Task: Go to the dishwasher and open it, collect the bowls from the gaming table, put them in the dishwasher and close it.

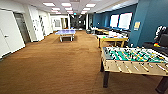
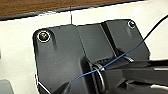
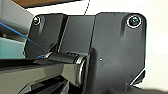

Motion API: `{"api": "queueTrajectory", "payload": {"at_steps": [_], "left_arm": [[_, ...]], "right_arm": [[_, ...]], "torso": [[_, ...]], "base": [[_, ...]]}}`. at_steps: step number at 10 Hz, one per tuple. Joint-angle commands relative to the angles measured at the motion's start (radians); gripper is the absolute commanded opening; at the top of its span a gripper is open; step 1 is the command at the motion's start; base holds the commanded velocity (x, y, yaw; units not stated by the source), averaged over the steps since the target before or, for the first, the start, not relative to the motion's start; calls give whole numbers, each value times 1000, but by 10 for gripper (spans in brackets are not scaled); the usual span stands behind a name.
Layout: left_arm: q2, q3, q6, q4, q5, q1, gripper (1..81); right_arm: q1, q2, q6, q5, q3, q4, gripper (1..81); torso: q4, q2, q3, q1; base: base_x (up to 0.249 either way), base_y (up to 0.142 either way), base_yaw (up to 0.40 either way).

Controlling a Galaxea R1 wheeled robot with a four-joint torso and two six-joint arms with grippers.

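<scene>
The gaming table (image 1: 112, 39), with yellow sides and legs and a pale top, stands at the right of the room, beyond the foosball table. Its top is too far off to make out any bowls. The dishwasher is out of view. Both wrist views look onto the robot's own dark plate and jointed bar against a white surface, with a strip of brown carpet at the edge.
A foosball table (image 1: 135, 61) with a green field and rods stands close at the right. A blue table-tennis table (image 1: 65, 32) sits further down the room. Brown carpet (image 1: 55, 62) stretches ahead. White doors (image 1: 8, 32) line the left wall, and a dark blue wall (image 1: 147, 22) the right.
</scene>
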Motion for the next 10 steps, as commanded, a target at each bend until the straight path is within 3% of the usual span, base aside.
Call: {"api": "queueTrajectory", "payload": {"at_steps": [1,10], "left_arm": [[-3,-5,-2,-4,41,-41,811],[-5,-5,1,-4,40,-41,811]], "right_arm": [[41,6,-3,-47,4,5,811],[37,14,-3,-47,6,4,811]], "torso": [[0,0,0,0],[0,0,0,0]], "base": [[0,0,0],[18,0,0]]}}
